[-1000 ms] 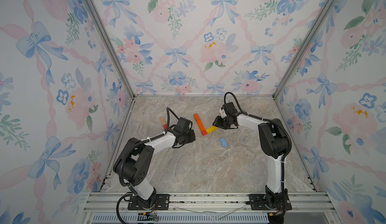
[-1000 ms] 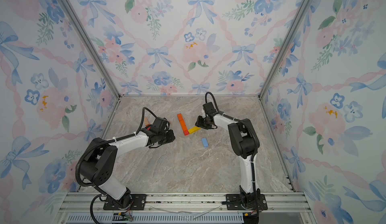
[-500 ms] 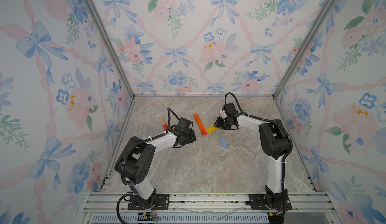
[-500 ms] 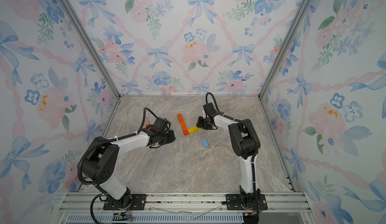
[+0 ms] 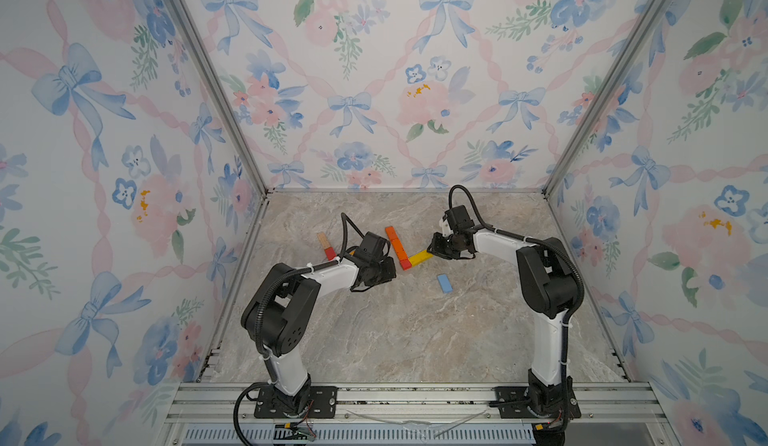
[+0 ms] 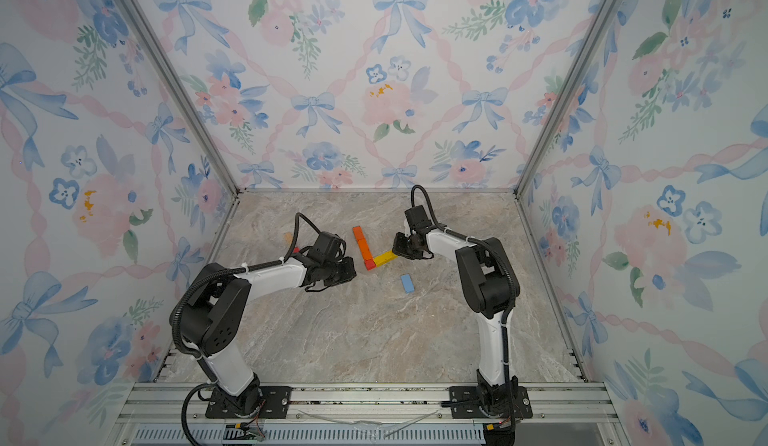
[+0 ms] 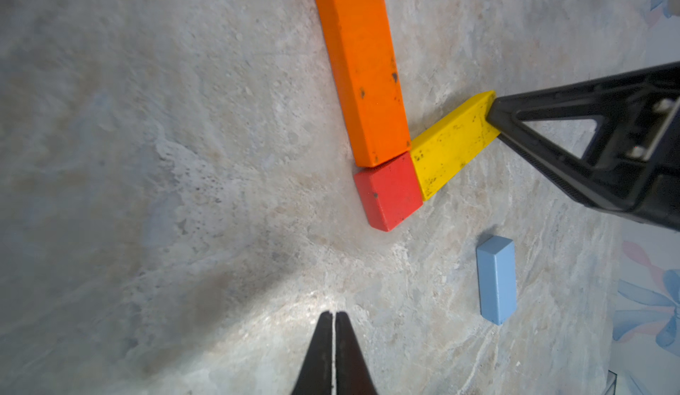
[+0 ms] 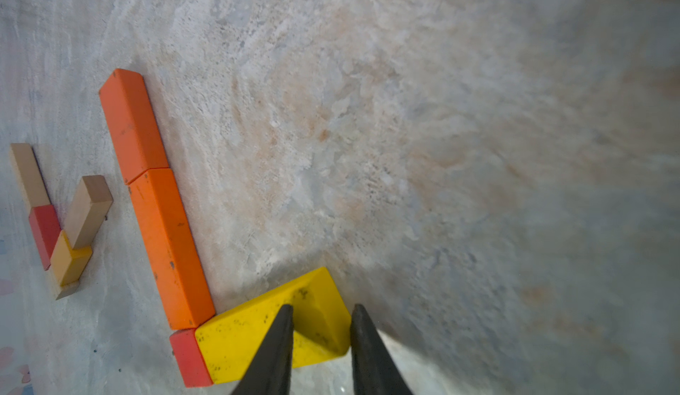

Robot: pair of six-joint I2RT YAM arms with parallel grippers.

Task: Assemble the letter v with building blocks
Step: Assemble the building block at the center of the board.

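We log orange arm [image 5: 395,243], red tip [image 7: 388,194] down; second arm unfinished. Right gripper [image 8: 321,314] narrowly astride yellow block [image 8: 239,341], grip unclear; left gripper [image 7: 333,317] closed, empty.

White-and-black arms [image 5: 332,275] (seemingly zip-tied cables [image 5: 465,198])

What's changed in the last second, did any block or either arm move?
Very little. The left end effector, shut and empty, seems to have edged slightly toward the red block. The right end effector stays at the far end of the yellow block, jaws apart. The orange blocks and blue block have not shifted; nothing was picked up or released.
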